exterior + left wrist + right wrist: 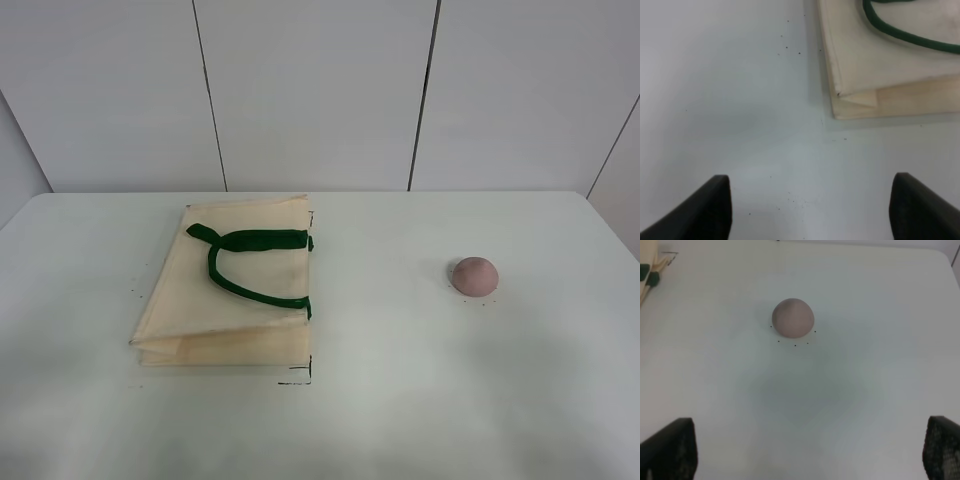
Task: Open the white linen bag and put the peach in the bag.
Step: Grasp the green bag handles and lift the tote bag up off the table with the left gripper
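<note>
You have the white linen bag (240,290) lying flat and folded on the left half of the table (400,400), cream cloth, its dark green handles (250,262) looped on top, its mouth closed. The peach (474,275), a small round dusty-pink matte ball, sits alone on the right, well apart from the bag.

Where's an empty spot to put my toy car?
The table is bare between the white linen bag and the peach, and along the whole near edge in front of both. Nowhere is crowded: only the bag's patch and the peach's spot are taken.
</note>
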Tool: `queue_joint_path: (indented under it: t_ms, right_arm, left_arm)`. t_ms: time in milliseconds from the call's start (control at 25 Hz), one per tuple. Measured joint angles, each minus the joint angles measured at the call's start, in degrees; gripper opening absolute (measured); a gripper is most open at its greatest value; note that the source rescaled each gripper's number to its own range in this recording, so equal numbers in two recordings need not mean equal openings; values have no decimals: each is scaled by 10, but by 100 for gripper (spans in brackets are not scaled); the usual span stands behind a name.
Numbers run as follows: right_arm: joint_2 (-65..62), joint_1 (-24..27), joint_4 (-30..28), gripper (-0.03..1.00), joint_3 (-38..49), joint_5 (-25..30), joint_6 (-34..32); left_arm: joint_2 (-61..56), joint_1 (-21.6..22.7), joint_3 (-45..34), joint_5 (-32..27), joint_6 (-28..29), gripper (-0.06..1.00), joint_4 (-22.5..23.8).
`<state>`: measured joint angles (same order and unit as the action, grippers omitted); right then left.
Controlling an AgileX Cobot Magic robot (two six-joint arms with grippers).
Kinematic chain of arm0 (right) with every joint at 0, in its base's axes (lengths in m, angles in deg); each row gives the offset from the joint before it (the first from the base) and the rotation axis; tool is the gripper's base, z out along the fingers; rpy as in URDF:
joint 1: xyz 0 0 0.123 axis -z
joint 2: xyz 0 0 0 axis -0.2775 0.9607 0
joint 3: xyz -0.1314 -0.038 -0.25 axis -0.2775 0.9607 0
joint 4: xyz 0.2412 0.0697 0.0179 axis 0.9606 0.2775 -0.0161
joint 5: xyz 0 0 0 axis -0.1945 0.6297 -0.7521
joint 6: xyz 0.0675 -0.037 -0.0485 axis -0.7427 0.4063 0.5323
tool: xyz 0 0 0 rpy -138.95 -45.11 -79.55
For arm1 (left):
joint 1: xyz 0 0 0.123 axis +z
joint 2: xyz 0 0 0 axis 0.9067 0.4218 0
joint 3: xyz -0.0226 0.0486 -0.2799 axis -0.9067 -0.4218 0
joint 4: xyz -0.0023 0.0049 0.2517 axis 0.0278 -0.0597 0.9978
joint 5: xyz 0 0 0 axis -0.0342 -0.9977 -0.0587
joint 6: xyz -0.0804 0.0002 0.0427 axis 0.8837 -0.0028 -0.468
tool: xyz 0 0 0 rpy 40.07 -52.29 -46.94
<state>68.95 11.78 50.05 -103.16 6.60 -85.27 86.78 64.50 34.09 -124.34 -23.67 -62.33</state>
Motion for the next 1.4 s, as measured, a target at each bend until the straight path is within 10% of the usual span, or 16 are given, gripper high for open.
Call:
queue_joint_path:
  t_ms: [600,1400]
  right_arm:
    - [0,0,0,100,0,0,0]
    - [0,0,0,100,0,0,0]
  left_arm:
    - [49,0,32,-1,0,98,-1]
    - [881,0,446,49,0,98,-1]
